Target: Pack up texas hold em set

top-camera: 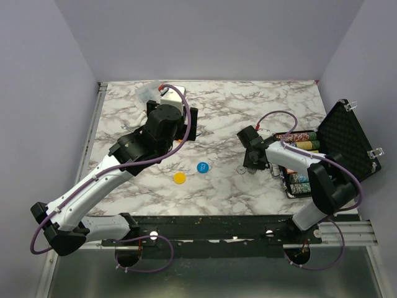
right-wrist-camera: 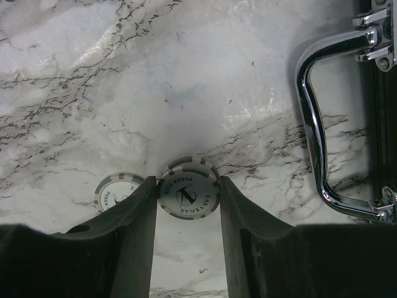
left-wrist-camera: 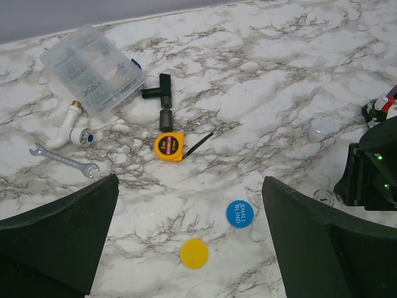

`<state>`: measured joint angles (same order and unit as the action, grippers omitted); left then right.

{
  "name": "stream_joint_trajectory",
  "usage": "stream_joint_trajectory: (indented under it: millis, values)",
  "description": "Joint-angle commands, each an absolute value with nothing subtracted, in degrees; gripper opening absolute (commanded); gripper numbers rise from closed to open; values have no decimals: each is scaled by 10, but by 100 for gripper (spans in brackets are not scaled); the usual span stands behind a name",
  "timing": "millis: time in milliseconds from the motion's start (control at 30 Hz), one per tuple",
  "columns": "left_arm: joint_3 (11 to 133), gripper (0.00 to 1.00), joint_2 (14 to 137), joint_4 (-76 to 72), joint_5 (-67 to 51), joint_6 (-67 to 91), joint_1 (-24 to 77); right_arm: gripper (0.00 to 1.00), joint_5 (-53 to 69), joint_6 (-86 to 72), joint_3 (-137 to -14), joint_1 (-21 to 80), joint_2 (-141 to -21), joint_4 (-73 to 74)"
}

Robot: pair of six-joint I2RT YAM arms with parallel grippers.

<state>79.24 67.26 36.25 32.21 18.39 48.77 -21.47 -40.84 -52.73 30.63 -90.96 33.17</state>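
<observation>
The black briefcase (top-camera: 349, 139) lies open at the right, with rows of chips (top-camera: 302, 144) inside. Its chrome handle (right-wrist-camera: 313, 118) shows in the right wrist view. My right gripper (right-wrist-camera: 188, 186) (top-camera: 250, 164) is shut on a white poker chip (right-wrist-camera: 188, 197), and a second chip's rim shows just behind it. Another white chip (right-wrist-camera: 113, 190) lies beside its left finger. A blue disc (left-wrist-camera: 239, 213) (top-camera: 202, 167) and a yellow disc (left-wrist-camera: 195, 253) (top-camera: 180, 178) lie on the marble. My left gripper (left-wrist-camera: 189, 186) (top-camera: 193, 124) hovers open and empty above them. The red card box and red triangle are out of view.
At the back left lie a clear plastic compartment box (left-wrist-camera: 93, 68), an orange tape measure (left-wrist-camera: 169, 147), a black tee fitting (left-wrist-camera: 162, 99), a white pipe fitting (left-wrist-camera: 74, 127) and a wrench (left-wrist-camera: 65, 159). A pale disc (left-wrist-camera: 322, 125) lies near the right arm.
</observation>
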Motion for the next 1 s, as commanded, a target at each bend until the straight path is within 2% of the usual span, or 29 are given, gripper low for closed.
stream_joint_trajectory:
  millis: [0, 300, 500, 733, 833, 967]
  values:
    - [787, 99, 669, 355, 309, 177, 489, 25, -213, -403, -522, 302, -920, 323]
    - [787, 98, 672, 356, 305, 177, 490, 39, -211, -401, -522, 300, -918, 325]
    - [788, 99, 674, 356, 302, 177, 490, 61, -205, -391, -545, 300, -911, 346]
    - [790, 99, 676, 358, 300, 177, 489, 77, -175, -369, -599, 301, -894, 376]
    - [790, 98, 676, 358, 298, 177, 490, 80, -94, -297, -612, 300, -900, 358]
    - [790, 98, 675, 357, 292, 178, 490, 80, -76, -224, -660, 301, -949, 407]
